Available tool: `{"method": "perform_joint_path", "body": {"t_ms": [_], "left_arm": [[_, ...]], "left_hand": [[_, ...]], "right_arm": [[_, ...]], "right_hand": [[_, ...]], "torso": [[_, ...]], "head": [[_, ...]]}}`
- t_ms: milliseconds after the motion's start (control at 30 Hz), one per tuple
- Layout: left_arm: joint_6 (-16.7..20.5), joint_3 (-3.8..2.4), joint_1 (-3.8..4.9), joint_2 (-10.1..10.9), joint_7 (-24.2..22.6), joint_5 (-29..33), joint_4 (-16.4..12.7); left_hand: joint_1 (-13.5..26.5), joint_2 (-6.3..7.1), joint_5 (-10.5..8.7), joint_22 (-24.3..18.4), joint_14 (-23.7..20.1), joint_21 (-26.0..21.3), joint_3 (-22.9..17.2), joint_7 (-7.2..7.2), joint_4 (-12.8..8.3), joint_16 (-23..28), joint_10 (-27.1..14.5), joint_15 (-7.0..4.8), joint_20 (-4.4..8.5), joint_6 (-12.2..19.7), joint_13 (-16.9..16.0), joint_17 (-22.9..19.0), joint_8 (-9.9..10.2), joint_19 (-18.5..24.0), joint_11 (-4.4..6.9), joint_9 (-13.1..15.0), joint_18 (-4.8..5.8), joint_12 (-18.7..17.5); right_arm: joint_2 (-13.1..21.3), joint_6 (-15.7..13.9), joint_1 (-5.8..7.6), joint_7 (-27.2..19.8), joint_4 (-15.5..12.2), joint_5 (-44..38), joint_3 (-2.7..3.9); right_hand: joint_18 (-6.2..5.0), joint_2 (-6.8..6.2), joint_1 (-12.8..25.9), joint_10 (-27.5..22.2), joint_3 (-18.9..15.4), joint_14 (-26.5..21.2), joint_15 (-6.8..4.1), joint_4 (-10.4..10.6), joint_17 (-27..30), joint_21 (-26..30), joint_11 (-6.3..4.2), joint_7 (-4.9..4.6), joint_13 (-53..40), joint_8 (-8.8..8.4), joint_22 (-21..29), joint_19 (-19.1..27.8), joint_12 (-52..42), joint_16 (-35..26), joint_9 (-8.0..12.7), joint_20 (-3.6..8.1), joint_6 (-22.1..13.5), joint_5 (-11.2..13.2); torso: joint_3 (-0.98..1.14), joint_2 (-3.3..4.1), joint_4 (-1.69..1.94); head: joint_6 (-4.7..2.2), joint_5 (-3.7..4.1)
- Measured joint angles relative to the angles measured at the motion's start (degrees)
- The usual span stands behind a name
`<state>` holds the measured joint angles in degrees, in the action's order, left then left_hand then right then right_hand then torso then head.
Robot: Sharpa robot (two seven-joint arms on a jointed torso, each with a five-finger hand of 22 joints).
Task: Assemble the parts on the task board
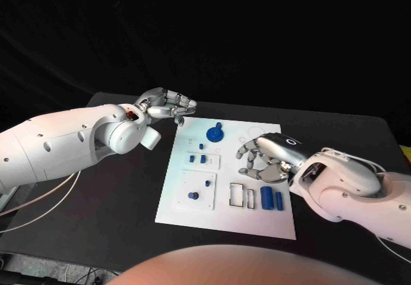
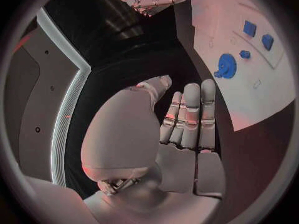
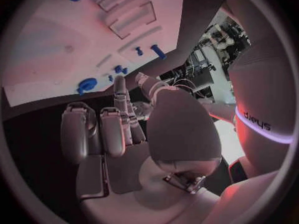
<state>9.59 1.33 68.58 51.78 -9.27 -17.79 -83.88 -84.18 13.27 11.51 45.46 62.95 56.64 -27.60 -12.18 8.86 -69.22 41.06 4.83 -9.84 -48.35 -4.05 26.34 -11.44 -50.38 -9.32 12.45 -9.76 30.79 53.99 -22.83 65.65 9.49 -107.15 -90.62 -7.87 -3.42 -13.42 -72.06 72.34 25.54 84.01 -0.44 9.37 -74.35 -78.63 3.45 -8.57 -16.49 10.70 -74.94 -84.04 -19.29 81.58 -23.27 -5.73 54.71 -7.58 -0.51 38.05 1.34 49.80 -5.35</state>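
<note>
The white task board (image 1: 257,222) lies in the middle of the black table. On it are a round blue gear-like part (image 1: 215,133), small blue blocks (image 1: 198,158), a blue knob (image 1: 194,195) and two long blue parts (image 1: 272,198). My left hand (image 1: 167,105) hovers off the board's far left corner, fingers straight and holding nothing (image 2: 184,124). My right hand (image 1: 265,157) hangs over the board's right side, fingers loosely bent and apart with nothing in them (image 3: 121,129). The left wrist view shows the gear (image 2: 225,65) and the blocks (image 2: 249,28).
Black table surface (image 1: 103,214) surrounds the board on every side. Rectangular slots (image 1: 240,196) sit next to the long blue parts. A white cable (image 1: 43,202) trails below my left arm near the table's left edge.
</note>
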Motion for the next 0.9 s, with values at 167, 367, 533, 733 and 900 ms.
{"method": "perform_joint_path", "body": {"t_ms": [167, 367, 533, 733, 900], "left_arm": [[0.0, 0.0, 0.0, 0.4, -0.3, 0.1, -0.5], [0.0, 0.01, 0.0, 0.7, -0.7, 0.2, -0.6], [0.0, 0.01, 0.0, 0.7, -0.8, 0.3, -0.6], [0.0, 0.01, 0.0, 0.6, -0.8, 0.3, -0.6], [0.0, 0.01, 0.0, 0.7, -0.8, 0.4, -0.6]], "left_hand": [[0.0, 0.0, 0.0, 0.0, 0.0, 0.0, 0.0, 0.0, 0.0, 0.0, 0.0, 0.0, -0.16, 0.0, 0.0, -0.1, 0.0, 0.2, 0.0, 0.0, 0.0, 0.2], [0.0, 0.0, 0.0, 0.0, -0.2, 0.0, 0.0, 0.0, 0.0, 0.0, 0.0, -0.2, -0.2, 0.0, 0.0, -0.1, 0.0, 0.2, 0.0, 0.0, 0.0, 0.2], [0.0, 0.0, 0.0, 0.0, -0.2, 0.0, 0.0, 0.0, 0.0, 0.0, 0.0, -0.2, -0.2, 0.0, 0.0, -0.1, 0.0, 0.2, 0.0, 0.0, 0.0, 0.2], [0.0, 0.0, 0.0, 0.0, -0.2, 0.0, 0.0, 0.0, 0.0, 0.0, 0.0, -0.2, -0.2, 0.0, 0.0, -0.2, 0.0, 0.2, 0.0, 0.0, 0.0, 0.2], [0.0, 0.0, 0.0, 0.0, -0.2, 0.0, 0.0, 0.0, 0.0, 0.0, 0.0, -0.2, -0.2, 0.0, 0.0, -0.2, 0.0, 0.2, 0.0, 0.0, 0.0, 0.2]], "right_arm": [[7.0, 1.8, 0.48, 1.5, -0.5, 7.3, -0.5], [11.5, 2.9, -0.35, 3.5, -3.1, 10.3, -0.97], [13.2, 3.3, -1.27, 6.0, -4.8, 9.7, -1.33], [13.2, 3.5, -2.56, 9.3, -5.9, 7.9, -1.6], [12.5, 3.7, -3.83, 11.5, -6.1, 6.9, -1.71]], "right_hand": [[0.84, 0.54, 1.9, -3.0, -5.4, 0.0, -0.62, 3.8, -0.6, -3.8, -0.88, 1.16, -14.3, 3.71, 0.0, 0.0, -14.2, 2.1, -2.2, 0.84, -1.1, -2.3], [1.72, 1.06, 1.5, -1.9, -9.3, 0.0, -1.01, 6.8, -0.6, -5.5, -1.2, 1.5, -33.2, 7.04, 0.0, 0.0, -31.8, 2.9, -4.2, 0.84, -1.6, -3.0], [1.72, 1.92, 2.0, 0.5, -11.0, -0.2, -1.23, 7.3, -0.6, -6.0, -1.51, 1.91, -41.1, 8.12, 0.0, 0.0, -39.2, 3.3, -4.8, 1.23, -1.2, -3.0], [1.72, 2.72, 4.3, 0.5, -13.7, 0.0, -1.42, 7.3, -0.6, -6.3, -1.51, 1.91, -43.7, 8.6, 0.0, 0.0, -40.9, 3.3, -5.0, 1.23, -1.2, -5.3], [1.72, 3.18, 5.6, 0.6, -15.1, 0.0, -1.42, 7.4, -0.6, -6.3, -1.57, 1.91, -44.6, 8.79, 0.0, 0.0, -41.3, 3.4, -5.1, 1.23, -1.2, -5.6]], "torso": [[-0.01, 0.01, -0.1], [0.1, 0.02, -0.34], [0.12, -0.04, -0.6], [0.03, -0.09, -0.65], [0.01, -0.05, -0.64]], "head": [[-0.38, 2.07], [-0.56, 3.07], [-0.64, 3.47], [-0.38, 3.65], [-0.12, 3.81]]}}
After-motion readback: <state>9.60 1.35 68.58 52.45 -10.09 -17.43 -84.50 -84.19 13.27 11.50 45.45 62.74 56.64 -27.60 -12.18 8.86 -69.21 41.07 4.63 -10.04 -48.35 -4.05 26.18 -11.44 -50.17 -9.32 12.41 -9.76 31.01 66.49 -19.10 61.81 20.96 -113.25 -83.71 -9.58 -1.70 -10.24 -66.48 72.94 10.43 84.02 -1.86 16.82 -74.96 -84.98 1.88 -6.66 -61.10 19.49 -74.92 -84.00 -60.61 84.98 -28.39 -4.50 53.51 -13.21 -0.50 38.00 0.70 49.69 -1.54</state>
